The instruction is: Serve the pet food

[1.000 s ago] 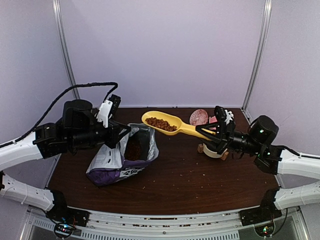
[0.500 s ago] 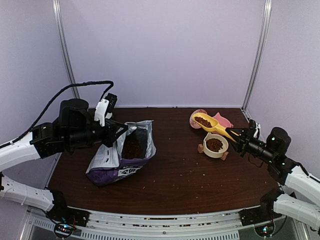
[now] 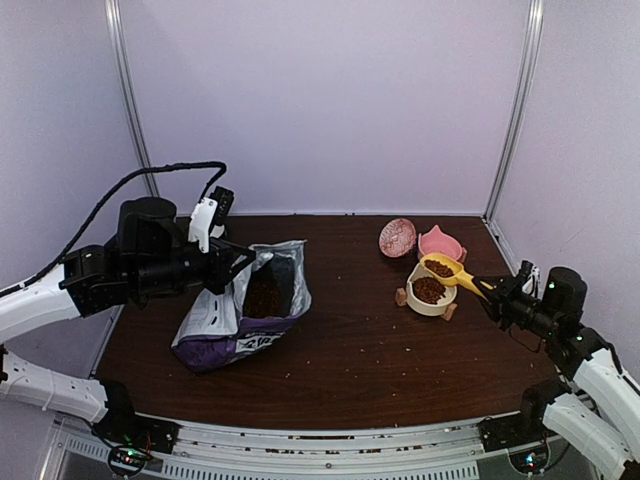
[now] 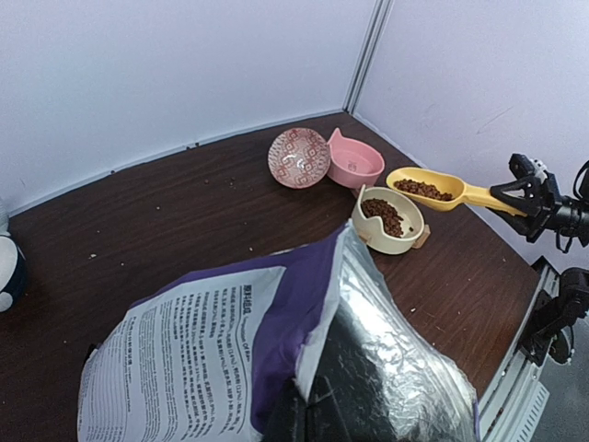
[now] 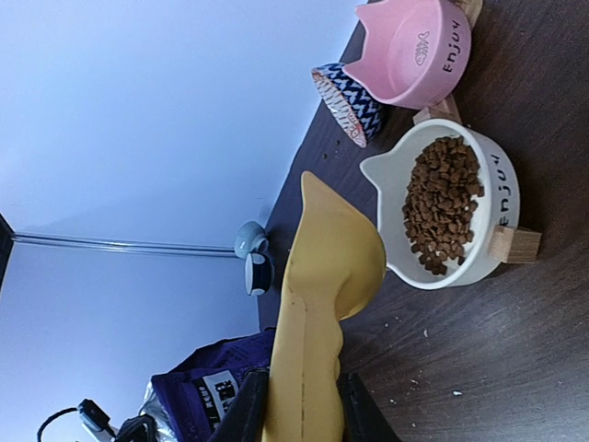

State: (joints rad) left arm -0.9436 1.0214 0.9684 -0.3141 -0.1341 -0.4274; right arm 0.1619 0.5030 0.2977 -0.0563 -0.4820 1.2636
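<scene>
- Against the picture of a second ago, the yellow scoop (image 4: 465, 192) is found carried away from the mouth of the bag (image 4: 193, 350) to the right side of the worktop (image 4: 166, 230). Half a second ago it was held further back, near the patterned bowl (image 4: 298, 157).
- The right arm is seen drawn back toward the right edge, and the scoop has been brought lower and closer to the cream bowl (image 4: 398, 243).
- The left arm and the bag are seen unchanged from half a second ago.
- The right tool (image 4: 525, 189) is clamped on the end of the scoop's handle, with one finger pressed on each side of it in the right wrist view.
- The scoop is held about level. Its head hangs at the far right rim of the cream bowl, between that bowl and the pink bowl (image 4: 354, 168).
- The pet food (image 4: 423, 189) is carried in the scoop's head. More of it lies in the cream bowl, and a dark mass of it is seen inside the open bag.
- The pink bowl is seen without kibble, and the patterned bowl stands tilted on its edge just beside it.
- The left tool (image 3: 240, 265) is closed on the upper rim of the bag, so that the bag is held upright with its mouth open.
- Scattered crumbs are seen on the worktop around the bag and the bowls.
</scene>
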